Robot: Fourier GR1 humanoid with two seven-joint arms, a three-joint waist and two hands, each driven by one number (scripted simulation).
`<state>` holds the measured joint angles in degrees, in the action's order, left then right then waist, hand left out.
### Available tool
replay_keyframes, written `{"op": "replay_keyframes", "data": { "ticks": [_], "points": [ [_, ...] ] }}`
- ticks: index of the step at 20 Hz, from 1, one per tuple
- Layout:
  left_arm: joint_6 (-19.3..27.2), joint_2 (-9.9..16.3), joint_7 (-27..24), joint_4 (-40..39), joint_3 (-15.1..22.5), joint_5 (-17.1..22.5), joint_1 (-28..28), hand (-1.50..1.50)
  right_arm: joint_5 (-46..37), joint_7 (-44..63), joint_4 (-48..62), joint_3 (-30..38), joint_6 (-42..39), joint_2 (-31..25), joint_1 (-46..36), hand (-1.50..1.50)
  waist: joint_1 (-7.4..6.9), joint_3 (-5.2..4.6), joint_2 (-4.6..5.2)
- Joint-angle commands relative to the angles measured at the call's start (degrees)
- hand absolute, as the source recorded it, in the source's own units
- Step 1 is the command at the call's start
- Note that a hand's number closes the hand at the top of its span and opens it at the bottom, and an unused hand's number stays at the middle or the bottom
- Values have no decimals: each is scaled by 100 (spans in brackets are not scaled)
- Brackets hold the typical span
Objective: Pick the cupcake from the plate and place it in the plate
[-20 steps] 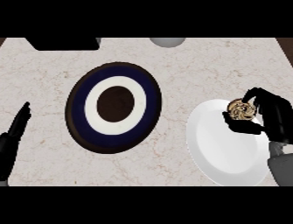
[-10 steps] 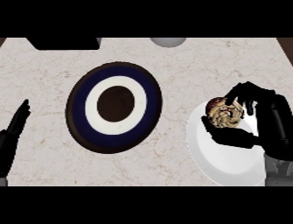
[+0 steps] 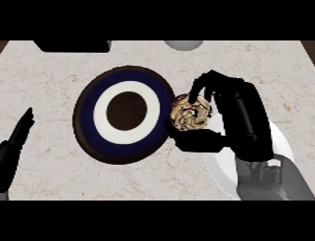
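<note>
Cupcake point(image 3: 190, 113) pinched in right hand point(image 3: 238, 117), lifted clear of white plate point(image 3: 219, 173). Now at rim of dark ringed plate point(image 3: 90, 117); set-down not yet done. Left hand point(image 3: 11, 150) resting, fingers straight.

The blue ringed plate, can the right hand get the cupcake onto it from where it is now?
Probably yes. The right hand holds the cupcake at the blue ringed plate rim, and nothing stands between them.

Light was even and fairly bright across the pale marble counter point(image 3: 62, 70), with no clear single source and no glare. Shadows were faint; only a soft dark rim showed along the near-left edge of the blue-and-white plate point(image 3: 126, 114). Edges looked slightly soft everywhere, with no distortion near the borders.
</note>
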<state>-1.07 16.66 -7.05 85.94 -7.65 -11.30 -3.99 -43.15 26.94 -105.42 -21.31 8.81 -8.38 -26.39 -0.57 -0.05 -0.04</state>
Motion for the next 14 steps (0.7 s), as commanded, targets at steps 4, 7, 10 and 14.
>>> {"op": "replay_keyframes", "data": {
  "ticks": [4, 7, 10, 14],
  "points": [
    [138, -118, -20, -138, 16, -176, 221, 0, 11, 720, 1498, -334, 17, 817, -1353, 150, -22, 2, 12],
    [-143, -18, -207, 182, -27, 8, -293, 0, 305, 873, 2444, -615, 509, 828, -1872, 150, -113, 2, 15],
    [-85, -62, 87, 38, -30, -37, 164, 0, 737, 254, 3630, -539, 859, 833, -2281, 150, -114, 3, 39],
    [20, -185, -154, -263, 93, -239, 196, 0, 1407, 919, 4180, -1423, 1495, 836, -3028, 150, -177, -2, 44]
  ]
}}
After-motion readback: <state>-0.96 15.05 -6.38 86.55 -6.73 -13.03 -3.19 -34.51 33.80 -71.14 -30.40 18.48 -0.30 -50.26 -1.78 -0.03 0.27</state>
